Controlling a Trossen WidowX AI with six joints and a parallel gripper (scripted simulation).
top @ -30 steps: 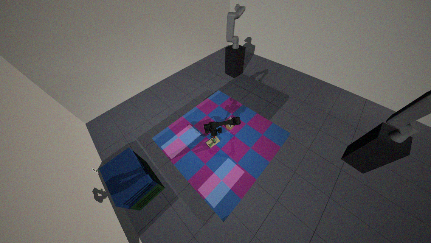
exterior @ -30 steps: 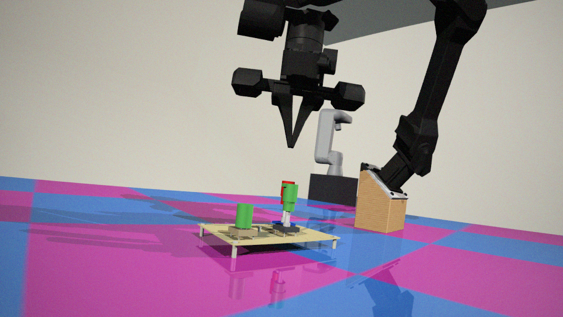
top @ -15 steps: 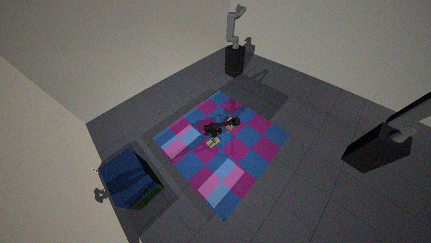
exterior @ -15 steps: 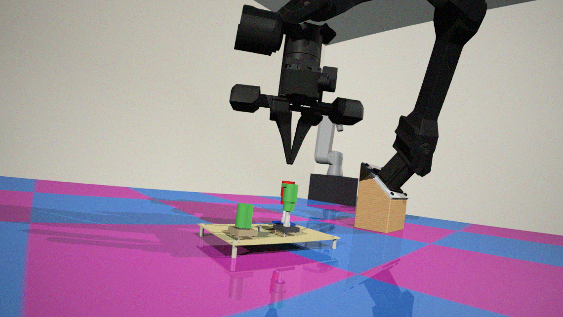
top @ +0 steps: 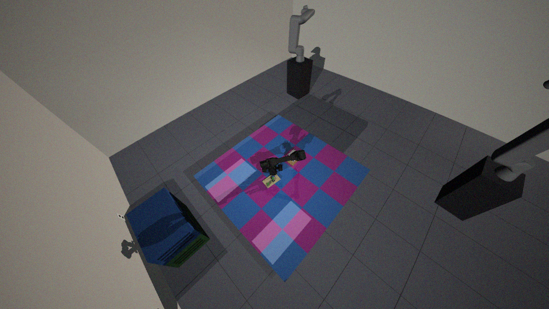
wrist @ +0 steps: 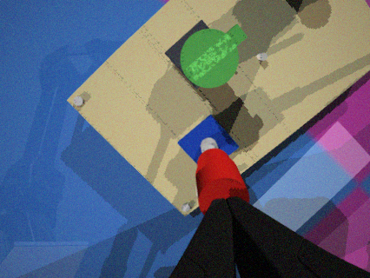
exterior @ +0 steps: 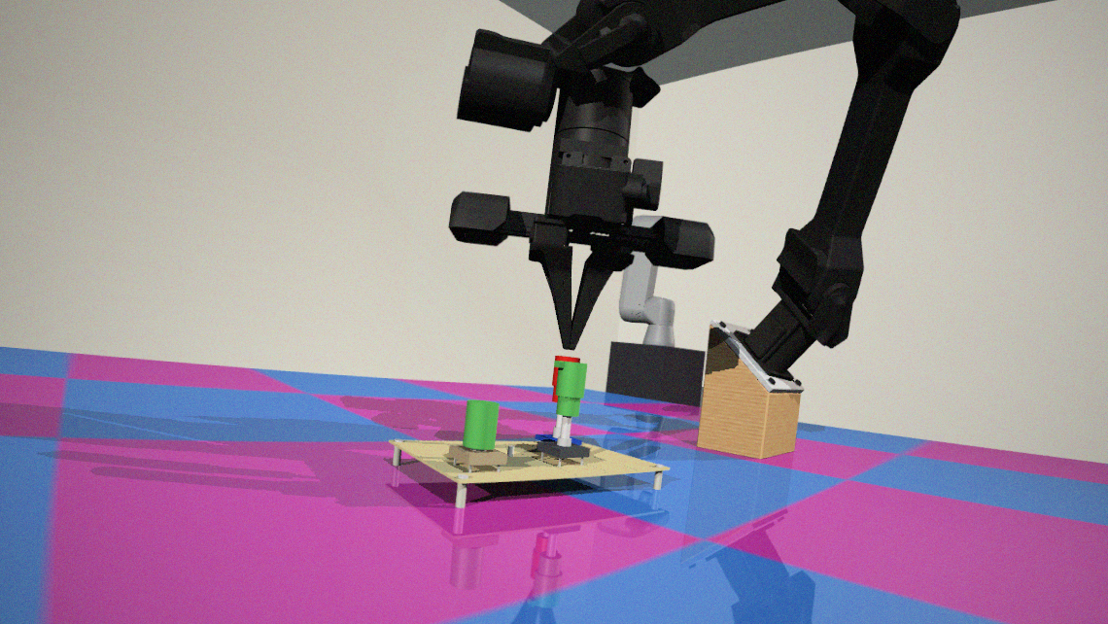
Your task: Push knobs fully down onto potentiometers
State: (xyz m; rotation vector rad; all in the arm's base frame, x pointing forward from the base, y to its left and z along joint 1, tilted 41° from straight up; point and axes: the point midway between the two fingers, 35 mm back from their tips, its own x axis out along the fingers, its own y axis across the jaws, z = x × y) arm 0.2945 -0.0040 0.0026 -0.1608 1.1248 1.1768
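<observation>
Blue-pink checkered bench (top: 303, 187) (exterior: 256, 558) (wrist: 109, 165), grey floor (top: 384, 245) around. Board (top: 274, 182) (exterior: 535, 468) (wrist: 130, 104) level; red knob (exterior: 555, 379) (wrist: 221, 180) upright on it; claw (top: 273, 174) (exterior: 570, 346) (wrist: 226, 209) together above board.

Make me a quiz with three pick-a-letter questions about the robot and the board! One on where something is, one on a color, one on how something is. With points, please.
1. Where are the tips of the robot's fingers (exterior: 570, 346)?
A) Under the board
B) Above the red knob
C) On the wooden block

2. What color is the square potentiometer under the red knob?
A) Blue
B) Yellow
C) Pink

3. How is the red knob?
A) Pushed all the way down
B) Lying on the table
C) High on its shaft

Answers:
1. B: the fingertips point down over the red knob (exterior: 555, 381) (wrist: 219, 178), above the board (exterior: 612, 465) (wrist: 130, 87).
2. A: the wrist view shows a blue square (wrist: 195, 138) there.
3. C: pale shaft (wrist: 208, 143) shows between the knob and the blue square.
</observation>
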